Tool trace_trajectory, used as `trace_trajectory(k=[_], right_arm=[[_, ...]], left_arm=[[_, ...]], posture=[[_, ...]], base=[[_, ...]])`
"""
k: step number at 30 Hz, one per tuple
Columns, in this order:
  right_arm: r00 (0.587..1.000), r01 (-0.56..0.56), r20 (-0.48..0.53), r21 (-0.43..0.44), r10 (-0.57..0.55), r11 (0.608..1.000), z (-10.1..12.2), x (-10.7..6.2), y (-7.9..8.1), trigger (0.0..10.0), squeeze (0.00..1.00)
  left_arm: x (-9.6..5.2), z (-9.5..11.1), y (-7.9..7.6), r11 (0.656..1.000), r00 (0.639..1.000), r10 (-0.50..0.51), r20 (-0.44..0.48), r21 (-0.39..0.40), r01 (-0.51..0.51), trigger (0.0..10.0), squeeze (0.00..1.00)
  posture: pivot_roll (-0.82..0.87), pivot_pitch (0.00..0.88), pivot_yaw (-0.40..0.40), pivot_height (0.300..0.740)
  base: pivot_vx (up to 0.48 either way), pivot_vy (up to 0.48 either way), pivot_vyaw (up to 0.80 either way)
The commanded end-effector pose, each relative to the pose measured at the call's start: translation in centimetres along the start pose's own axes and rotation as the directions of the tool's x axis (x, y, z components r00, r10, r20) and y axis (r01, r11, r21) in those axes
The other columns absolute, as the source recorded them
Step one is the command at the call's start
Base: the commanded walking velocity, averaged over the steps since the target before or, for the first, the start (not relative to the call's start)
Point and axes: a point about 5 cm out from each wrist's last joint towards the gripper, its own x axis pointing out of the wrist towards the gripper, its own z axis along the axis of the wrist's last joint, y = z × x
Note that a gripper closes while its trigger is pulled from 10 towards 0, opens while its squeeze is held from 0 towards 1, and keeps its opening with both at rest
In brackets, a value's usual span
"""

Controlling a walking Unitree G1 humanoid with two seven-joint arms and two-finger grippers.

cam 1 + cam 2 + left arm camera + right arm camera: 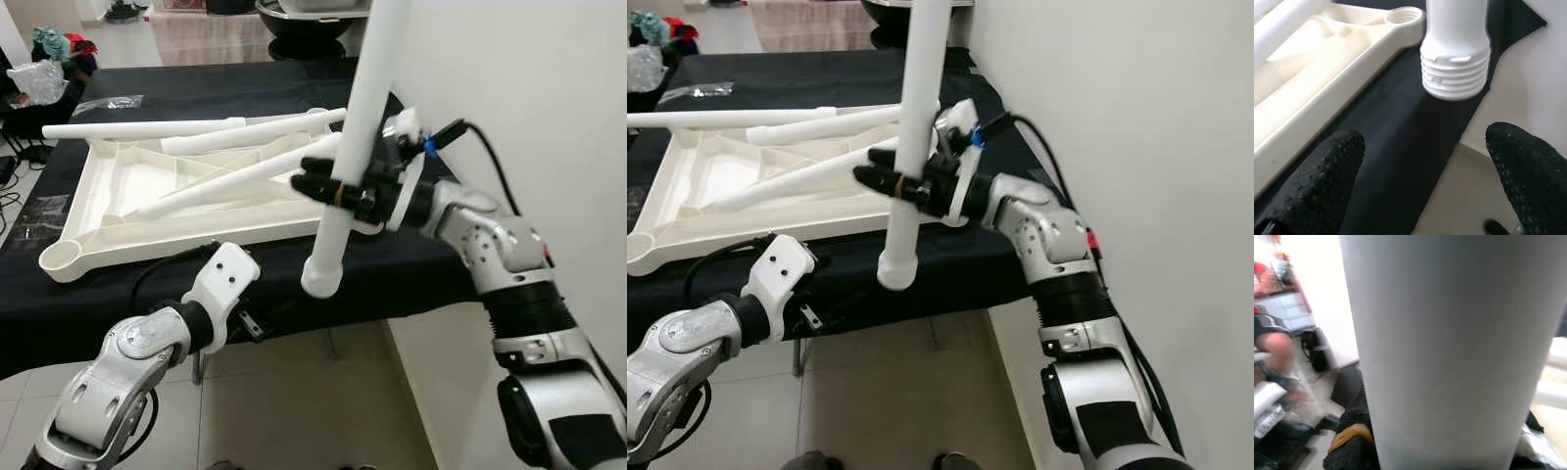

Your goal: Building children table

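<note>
Right gripper (338, 191) clamped on upright leg (355, 137), threaded end over black cloth in front of tabletop. Left gripper (1425, 181) spread wide below. Tabletop (147, 196) upside down, near.

**Around the work area**

A black cloth (411, 269) covers the bench, hanging over its front edge. To the right stands a plain white wall (549, 88). Below, the floor (294, 401) is pale tile. On the cloth's far left corner lies a small clear packet (106, 102). Beyond that corner, a crumpled clear plastic bag (37, 78) sits beside a heap of teal and red items (61, 44). At the far end, past the cloth, is a dark rounded object (304, 15), too cropped to identify. In the right wrist view a blurred person (1273, 345) appears near the floor.
</note>
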Motion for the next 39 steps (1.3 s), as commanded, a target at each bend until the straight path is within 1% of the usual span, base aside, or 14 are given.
trace_trajectory(k=[1, 2, 3, 4, 5, 6, 7, 13, 16, 17, 19, 23, 32, 39], right_arm=[[0.998, 0.06, 0.013, -0.046, -0.06, 0.997, 0.7, -0.2, -0.6, 0.0, 0.0], [0.998, 0.06, 0.013, -0.046, -0.06, 0.997, 0.7, -0.2, -0.6, 0.0, 0.0], [0.984, 0.174, 0.043, -0.081, -0.171, 0.981, 1.2, -0.4, -1.3, 0.0, 0.0], [0.954, 0.294, 0.094, -0.106, -0.285, 0.95, 1.8, -0.6, -1.7, 1.5, 0.0], [0.92, 0.382, 0.139, -0.109, -0.366, 0.918, 2.2, -0.8, -2.0, 4.5, 0.0], [0.92, 0.382, 0.139, -0.109, -0.366, 0.918, 2.2, -0.8, -2.0, 4.5, 0.0], [0.863, 0.485, 0.213, -0.099, -0.458, 0.869, 2.8, -1.0, -2.0, 10.0, 0.0], [0.792, 0.585, 0.294, -0.111, -0.535, 0.804, 3.4, -1.3, -1.9, 10.0, 0.0], [0.714, 0.658, 0.359, -0.05, -0.602, 0.751, 3.9, -1.2, -1.7, 10.0, 0.0], [0.714, 0.658, 0.359, -0.05, -0.602, 0.751, 3.9, -1.2, -1.7, 10.0, 0.0], [0.683, 0.708, 0.351, -0.102, -0.641, 0.699, 3.5, -1.0, -1.7, 10.0, 0.0], [0.666, 0.732, 0.345, -0.13, -0.661, 0.669, 2.9, -0.8, -1.5, 10.0, 0.0], [0.649, 0.743, 0.358, -0.107, -0.672, 0.661, 2.5, -0.2, -0.5, 10.0, 0.0], [0.669, 0.726, 0.345, -0.115, -0.658, 0.678, 2.0, 0.4, 0.2, 10.0, 0.0]], left_arm=[[-0.1, 0.1, 0.9, 0.997, 0.997, 0.071, 0.012, 0.017, -0.071, 10.0, 0.0], [-0.1, 0.1, 0.9, 0.997, 0.997, 0.071, 0.012, 0.017, -0.071, 10.0, 0.0], [0.0, 0.8, 1.6, 0.988, 0.987, 0.154, 0.05, 0.004, -0.154, 10.0, 0.0], [0.0, 1.8, 2.5, 0.969, 0.964, 0.246, 0.097, -0.01, -0.246, 10.0, 0.0], [0.0, 2.5, 3.0, 0.952, 0.942, 0.306, 0.136, -0.036, -0.304, 10.0, 0.0], [0.0, 2.5, 3.0, 0.952, 0.942, 0.306, 0.136, -0.036, -0.304, 10.0, 0.0], [0.0, 3.8, 3.6, 0.924, 0.904, 0.381, 0.191, -0.068, -0.375, 10.0, 0.0], [0.2, 4.6, 4.0, 0.884, 0.858, 0.466, 0.217, -0.082, -0.46, 10.0, 0.0], [0.7, 5.2, 3.8, 0.845, 0.812, 0.534, 0.234, -0.139, -0.516, 10.0, 0.0], [0.7, 5.2, 3.8, 0.845, 0.812, 0.534, 0.234, -0.139, -0.516, 10.0, 0.0], [0.8, 5.2, 3.8, 0.815, 0.781, 0.579, 0.235, -0.132, -0.564, 10.0, 0.0], [0.8, 5.0, 3.7, 0.804, 0.771, 0.595, 0.228, -0.143, -0.577, 10.0, 0.0], [0.6, 5.7, 3.8, 0.782, 0.738, 0.622, 0.263, -0.15, -0.605, 10.0, 0.0], [0.3, 5.9, 4.2, 0.762, 0.714, 0.647, 0.268, -0.186, -0.621, 10.0, 0.0]], posture=[[0.02, 0.076, -0.04, 0.74], [0.02, 0.076, -0.04, 0.74], [0.01, 0.075, -0.035, 0.74], [0.01, 0.076, -0.03, 0.74], [0.02, 0.069, -0.033, 0.74], [0.02, 0.069, -0.033, 0.74], [0.02, 0.067, -0.032, 0.74], [0.02, 0.065, -0.029, 0.74], [0.02, 0.072, -0.031, 0.74], [0.02, 0.072, -0.031, 0.74], [0.02, 0.071, -0.035, 0.74], [0.03, 0.074, -0.039, 0.74], [0.02, 0.077, -0.038, 0.74], [0.02, 0.078, -0.042, 0.74]], base=[[0.0, 0.0, 0.0], [0.0, 0.0, 0.0], [0.0, 0.0, 0.0], [0.0, 0.0, 0.0], [0.0, 0.0, 0.0], [0.0, 0.0, 0.0], [0.0, 0.0, 0.0], [0.0, 0.0, 0.0], [0.0, 0.0, 0.0], [0.0, 0.0, 0.0], [0.0, 0.0, 0.0], [0.0, 0.0, 0.0], [0.0, 0.0, -0.49], [0.0, 0.0, 0.0]])
